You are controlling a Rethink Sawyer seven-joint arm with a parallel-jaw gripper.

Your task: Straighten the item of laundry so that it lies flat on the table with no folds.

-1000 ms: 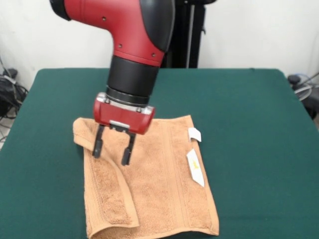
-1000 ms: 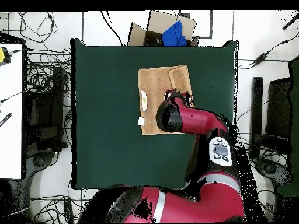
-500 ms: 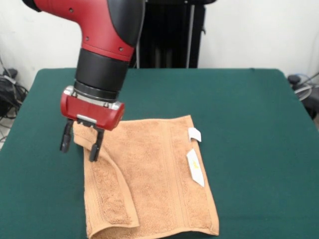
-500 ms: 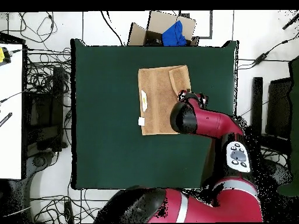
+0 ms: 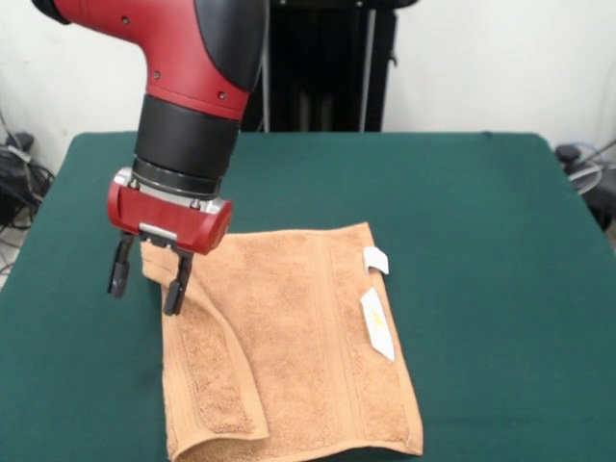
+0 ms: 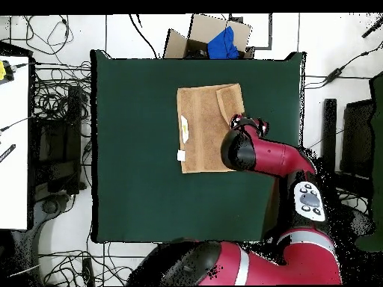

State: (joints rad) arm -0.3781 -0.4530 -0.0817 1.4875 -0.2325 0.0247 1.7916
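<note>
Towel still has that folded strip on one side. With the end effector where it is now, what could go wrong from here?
The open end effector hovers well above the towel's folded side, near its middle; going down and closing there might pinch both layers of the folded flap, or miss the cloth. Pulling from that side could drag the whole towel across the table instead of unfolding it.

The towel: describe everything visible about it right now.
The light orange-tan terry-cloth towel is roughly square, with woven border bands and two small white tags on one edge. It lies on the dark green felt-topped table, mostly flat, but the side opposite the tags is folded over onto the top as a long flap, so it is not yet fully spread. The open red and black gripper hovers above the folded side near its middle; it is not touching the towel.
</note>
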